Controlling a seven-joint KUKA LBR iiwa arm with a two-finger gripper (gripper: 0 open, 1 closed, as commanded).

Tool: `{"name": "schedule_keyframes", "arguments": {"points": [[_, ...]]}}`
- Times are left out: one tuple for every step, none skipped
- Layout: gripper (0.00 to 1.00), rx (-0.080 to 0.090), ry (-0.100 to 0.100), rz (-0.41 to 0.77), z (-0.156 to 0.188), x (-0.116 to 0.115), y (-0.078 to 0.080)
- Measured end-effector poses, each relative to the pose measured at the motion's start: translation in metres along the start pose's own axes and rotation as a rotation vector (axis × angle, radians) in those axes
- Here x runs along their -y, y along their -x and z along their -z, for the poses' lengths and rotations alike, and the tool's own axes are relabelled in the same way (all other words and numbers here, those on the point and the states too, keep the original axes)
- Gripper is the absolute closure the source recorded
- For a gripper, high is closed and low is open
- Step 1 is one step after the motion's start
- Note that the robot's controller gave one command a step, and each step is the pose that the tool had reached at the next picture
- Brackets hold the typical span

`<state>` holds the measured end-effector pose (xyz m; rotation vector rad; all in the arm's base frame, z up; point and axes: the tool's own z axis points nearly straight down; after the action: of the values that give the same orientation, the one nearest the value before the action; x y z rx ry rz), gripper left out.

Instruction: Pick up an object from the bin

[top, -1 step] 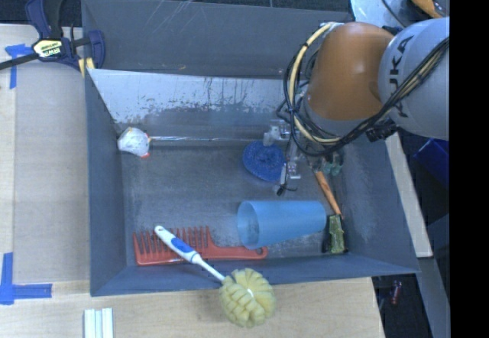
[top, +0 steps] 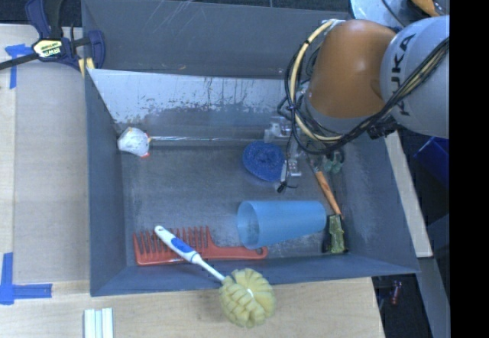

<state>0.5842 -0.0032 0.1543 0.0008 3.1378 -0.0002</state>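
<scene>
My hand (top: 288,174) hangs just beside a blue disc (top: 262,161), with a cup (top: 279,223) lying near it, camera-side. Open or closed, I cannot tell.

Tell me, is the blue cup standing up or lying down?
Lying down. The light blue plastic cup rests on its side on the grey metal bin's floor.

1. Dark blue round pad (top: 262,161) with a rough, bumpy face, and it's lying flat on the floor of the grey metal bin (top: 103,199).
2. It sits right of centre, towards the back wall.
</scene>
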Motion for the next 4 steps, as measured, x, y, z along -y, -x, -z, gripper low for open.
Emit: {"name": "schedule_keyframes", "arguments": {"points": [[0.00,-0.007,0.001,-0.062,-0.085,0.026,0.038],[0.00,0.010,0.002,-0.345,-0.083,0.001,0.021],[0.00,-0.003,0.000,-0.338,-0.083,-0.015,0.011],[0.00,0.014,0.002,-0.345,-0.082,-0.001,0.020]]}}
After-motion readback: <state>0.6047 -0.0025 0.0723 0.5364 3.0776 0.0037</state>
